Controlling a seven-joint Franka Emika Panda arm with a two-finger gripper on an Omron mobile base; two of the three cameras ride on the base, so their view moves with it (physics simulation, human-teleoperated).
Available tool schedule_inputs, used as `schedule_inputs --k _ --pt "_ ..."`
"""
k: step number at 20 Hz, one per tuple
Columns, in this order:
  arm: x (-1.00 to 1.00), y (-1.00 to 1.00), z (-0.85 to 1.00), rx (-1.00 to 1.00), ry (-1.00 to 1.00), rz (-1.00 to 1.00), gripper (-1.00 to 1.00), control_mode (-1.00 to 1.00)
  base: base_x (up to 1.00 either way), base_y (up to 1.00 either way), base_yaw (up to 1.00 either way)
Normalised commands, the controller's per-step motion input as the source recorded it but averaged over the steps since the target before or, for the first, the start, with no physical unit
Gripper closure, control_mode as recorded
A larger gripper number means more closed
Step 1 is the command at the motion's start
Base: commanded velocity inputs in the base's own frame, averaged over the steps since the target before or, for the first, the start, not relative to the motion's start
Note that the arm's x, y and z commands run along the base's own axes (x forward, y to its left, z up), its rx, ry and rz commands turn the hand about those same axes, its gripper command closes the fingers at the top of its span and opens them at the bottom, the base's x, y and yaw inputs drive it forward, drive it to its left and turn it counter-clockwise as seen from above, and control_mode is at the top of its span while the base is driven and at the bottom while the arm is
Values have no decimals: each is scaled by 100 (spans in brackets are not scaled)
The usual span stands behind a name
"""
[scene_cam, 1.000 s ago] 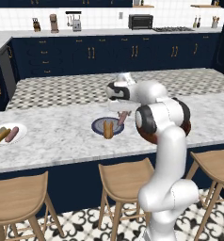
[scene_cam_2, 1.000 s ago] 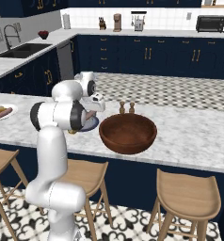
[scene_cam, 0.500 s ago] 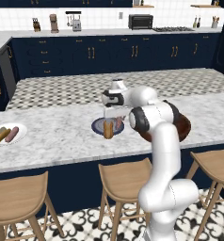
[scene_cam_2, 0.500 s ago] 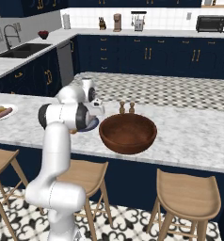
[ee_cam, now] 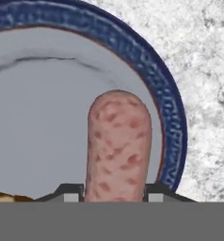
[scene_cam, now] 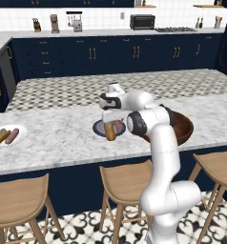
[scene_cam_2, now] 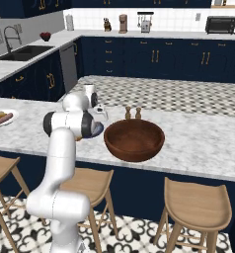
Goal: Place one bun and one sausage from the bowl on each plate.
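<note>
Marble-topped, the island counter (scene_cam: 63,138) is carrying the plates, food and bowl in this dark-blue kitchen, and the jaws are sitting low over it, clamped on a mottled pink sausage (ee_cam: 118,146) whose free end is lying over the grey well of the blue-rimmed plate (ee_cam: 172,117). Over the last second the gripper (scene_cam: 110,127) has been swinging away from the bowl (scene_cam_2: 134,139) and dropping onto this plate (scene_cam: 98,127), so the sausage now looks to be at, or just above, the plate's surface. A tan sliver at the hand view's lower left edge is probably the bun (scene_cam: 109,132), which the left base view shows lying on the same plate, just beside the jaws. That suggests this plate is about to be complete; releasing is the step in hand. Farther left, well apart, the white plate (scene_cam: 17,139) is already holding a bun and a sausage side by side. Behind the jaws, the forearm is reaching out level from a folded elbow, with the hand pointing straight down at the plate.
</note>
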Motion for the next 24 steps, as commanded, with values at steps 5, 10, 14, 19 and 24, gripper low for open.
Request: schedule_inputs --k 5,10,14,19,24 --pt "0 0 9 0 0 0 -100 -100 0 0 0" --pt "-15 -2 42 0 0 0 -100 -100 0 0 0" --pt "-50 -5 45 0 0 0 -100 -100 0 0 0" --pt "-91 -7 12 0 0 0 -100 -100 0 0 0" --pt "-100 0 3 0 -6 0 -100 -100 0 0 0"
